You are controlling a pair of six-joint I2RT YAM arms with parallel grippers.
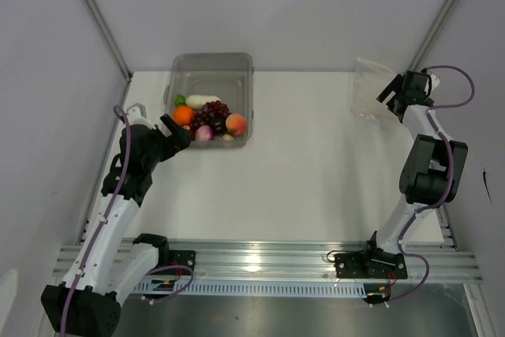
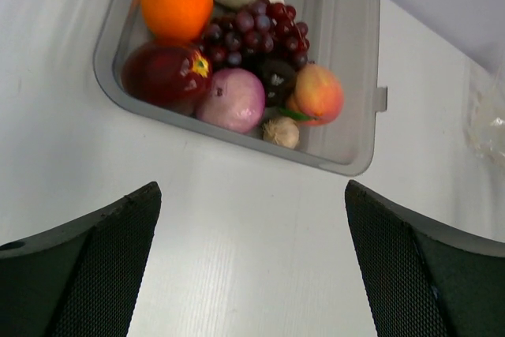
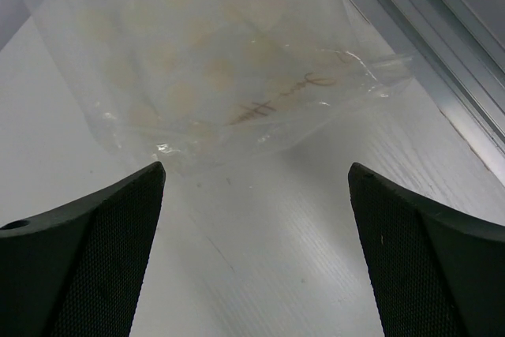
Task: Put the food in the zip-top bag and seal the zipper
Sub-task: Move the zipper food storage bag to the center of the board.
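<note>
The food lies in a rigid clear bin (image 1: 237, 69) at the back left: an orange (image 1: 183, 114), a white oblong piece (image 1: 202, 101), a dark red grape bunch (image 1: 213, 113), a peach (image 1: 236, 123) and a pink bulb (image 1: 203, 132). The left wrist view shows the same orange (image 2: 176, 1), grapes (image 2: 260, 33), peach (image 2: 318, 92), bulb (image 2: 233, 99) and a dark red apple (image 2: 164, 73). My left gripper (image 1: 175, 133) is open and empty, just left of the bin. The zip-top bag (image 1: 369, 91) leans against the wall at the back right. My right gripper (image 1: 387, 89) is open at its right edge; the bag (image 3: 213, 61) lies just ahead of the fingers.
The bin's near wall (image 2: 237, 136) lies just ahead of my left fingertips. A metal frame rail (image 3: 442, 45) runs along the table's right edge beside the bag. A small garlic-like piece (image 2: 281, 132) sits at the bin's near corner.
</note>
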